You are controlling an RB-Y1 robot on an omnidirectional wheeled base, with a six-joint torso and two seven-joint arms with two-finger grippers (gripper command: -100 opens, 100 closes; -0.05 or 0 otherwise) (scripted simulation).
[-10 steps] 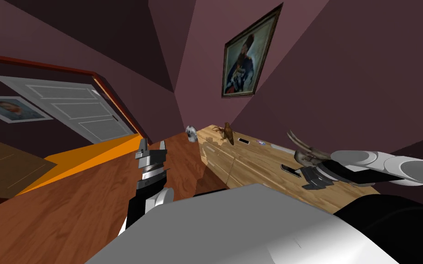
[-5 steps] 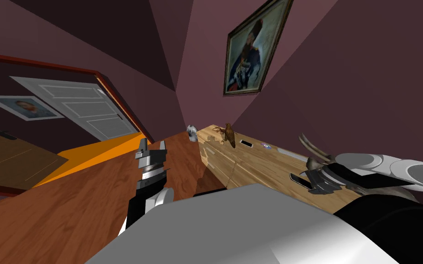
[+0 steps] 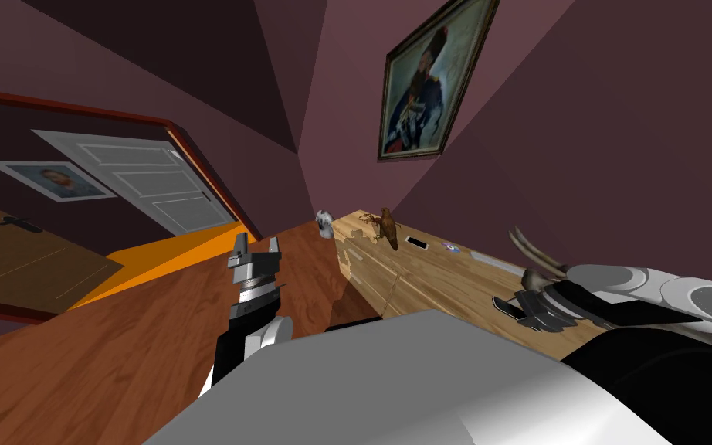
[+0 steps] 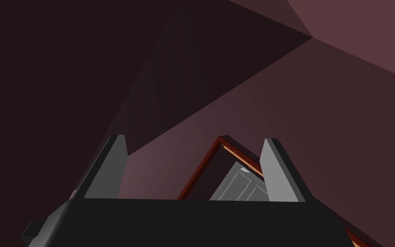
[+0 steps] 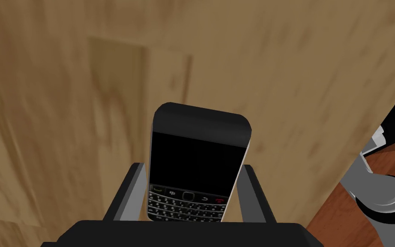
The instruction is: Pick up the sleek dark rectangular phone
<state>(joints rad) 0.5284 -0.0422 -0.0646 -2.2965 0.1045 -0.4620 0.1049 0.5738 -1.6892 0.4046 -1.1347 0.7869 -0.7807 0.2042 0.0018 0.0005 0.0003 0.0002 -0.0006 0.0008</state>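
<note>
Maroon walls [image 3: 578,116], framed portrait [image 3: 416,93], wood floor [image 3: 115,348], white door [image 3: 146,189], light wooden cabinet [image 3: 424,278].

Phone [image 5: 198,141]: black body and screen, pale side trim, white-marked keys, one green and one red call key. Desk [image 5: 64,85]: light tan wood grain. Right pincer [image 5: 191,166]: grey fingers [image 5: 130,193], black body. Floor [image 3: 115,348]: red-brown wood grain. Second phone [image 3: 416,243] near desk's far edge: black, white rim.
</note>
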